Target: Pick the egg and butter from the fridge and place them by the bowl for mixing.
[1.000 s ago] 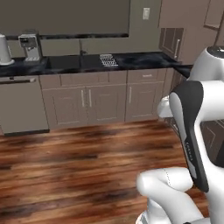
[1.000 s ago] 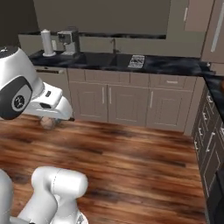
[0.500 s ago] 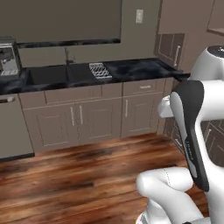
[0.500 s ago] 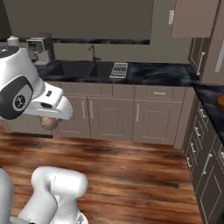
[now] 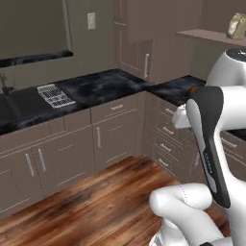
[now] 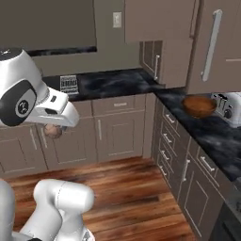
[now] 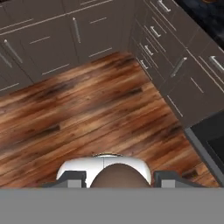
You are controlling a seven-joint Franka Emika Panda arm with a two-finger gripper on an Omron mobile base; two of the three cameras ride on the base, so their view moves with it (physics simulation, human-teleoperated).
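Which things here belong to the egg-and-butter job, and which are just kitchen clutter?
Job:
- egg, held in the gripper
- bowl, on the right-hand counter

Just lying about:
- toaster, beside the bowl
- wire rack, on the counter
- wall socket

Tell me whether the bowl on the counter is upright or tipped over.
Upright. In the right base view the bowl sits on the dark counter with its open rim facing up, beside the white toaster.

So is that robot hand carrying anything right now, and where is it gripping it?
Yes. The gripper holds the egg, a small rounded tan-brown lump, pinched across its sides between the two fingers. In the right base view the egg hangs just below the hand.
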